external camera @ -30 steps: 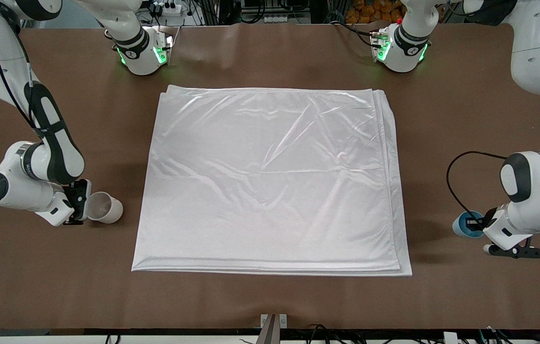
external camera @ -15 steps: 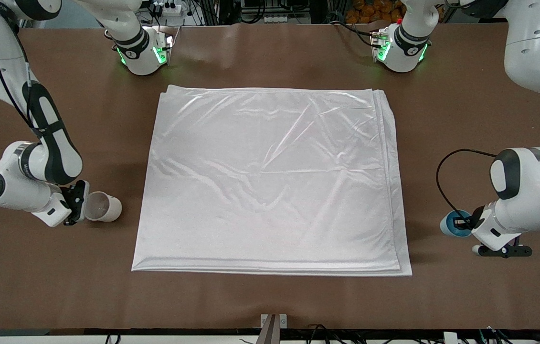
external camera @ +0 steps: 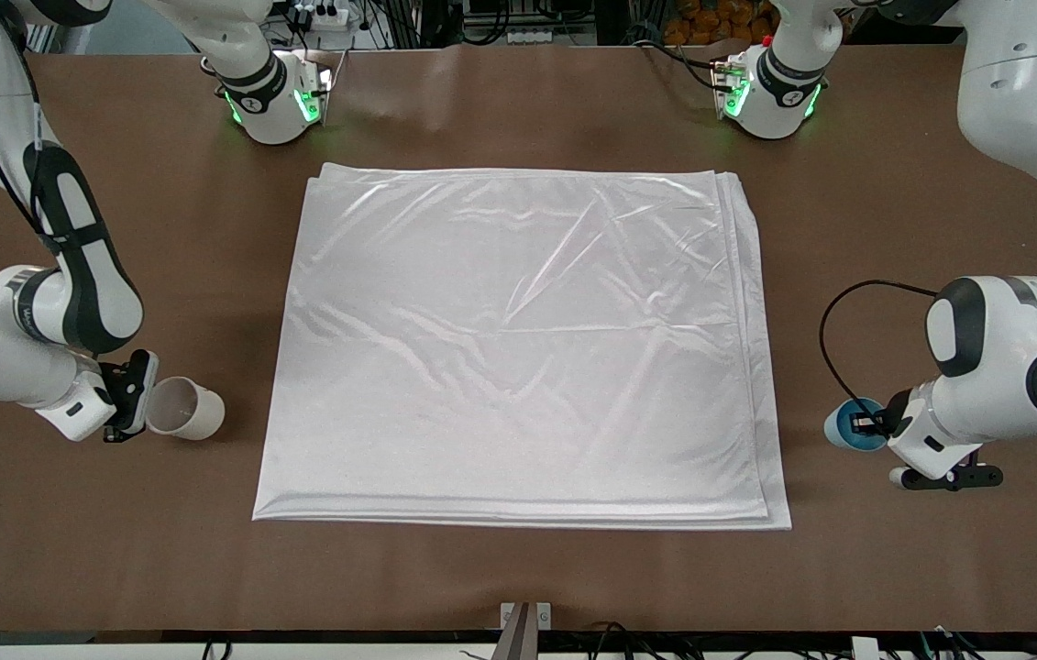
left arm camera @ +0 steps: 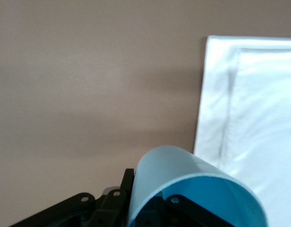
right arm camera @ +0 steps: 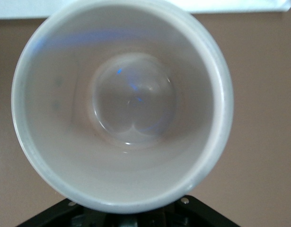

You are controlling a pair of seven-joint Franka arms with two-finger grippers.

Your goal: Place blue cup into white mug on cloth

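The white cloth point(external camera: 518, 348) lies flat in the middle of the brown table. My right gripper point(external camera: 128, 410) is shut on the side of the white mug point(external camera: 186, 409) and holds it upright over bare table, beside the cloth's edge at the right arm's end. The mug point(right arm camera: 121, 104) fills the right wrist view; its handle is hidden. My left gripper point(external camera: 874, 424) is shut on the wall of the blue cup point(external camera: 850, 425) and holds it upright over bare table, beside the cloth's edge at the left arm's end. The left wrist view shows the cup point(left arm camera: 183, 182) and the cloth point(left arm camera: 254, 109).
The two arm bases point(external camera: 275, 101) point(external camera: 770, 92) with green lights stand at the table's edge farthest from the front camera. A small metal bracket point(external camera: 524, 616) sits at the table's nearest edge. Bare brown table surrounds the cloth.
The left gripper has carried the blue cup closer to the cloth's edge. The right gripper with the white mug has shifted slightly away from the cloth and lower in the front view.
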